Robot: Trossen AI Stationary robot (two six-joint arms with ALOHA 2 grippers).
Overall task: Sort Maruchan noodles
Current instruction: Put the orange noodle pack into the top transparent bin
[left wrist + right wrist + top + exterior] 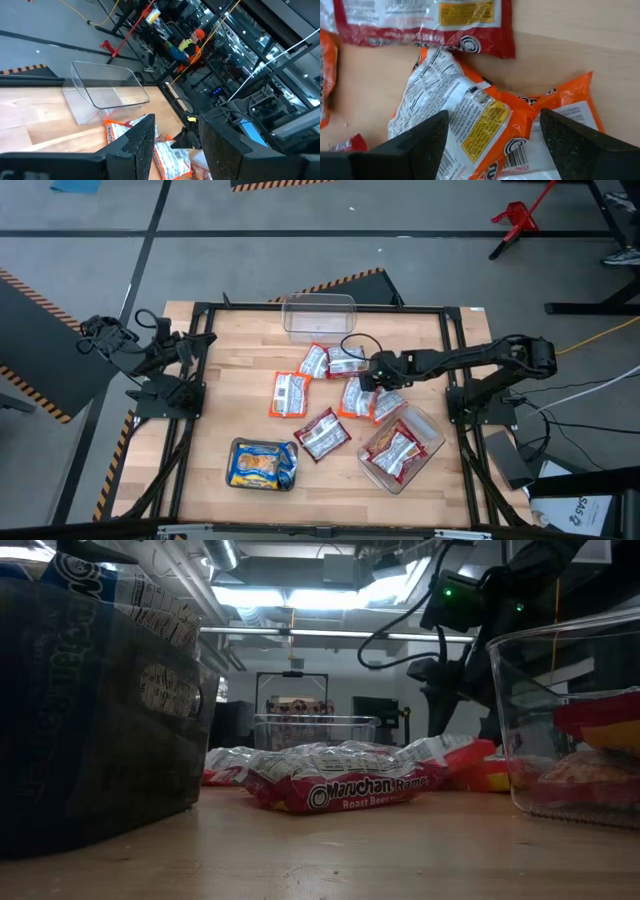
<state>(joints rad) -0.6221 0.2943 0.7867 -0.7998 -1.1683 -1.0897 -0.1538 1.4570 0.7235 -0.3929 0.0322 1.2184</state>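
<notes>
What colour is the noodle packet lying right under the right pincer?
Orange, with a white printed back, under the open right pincer: packet. Right wrist view shows it best.

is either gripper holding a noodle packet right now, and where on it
Nothing is held. The right gripper hangs open over an orange packet in the loose pile, fingers either side, not closed on it. The left gripper waits empty at the table's left edge.

Loose glossy plastic ramen packets [289, 395] on the table: six
Clear rectangular plastic tubs [319, 316]: two
Dark robot arms [470, 360]: two
</notes>
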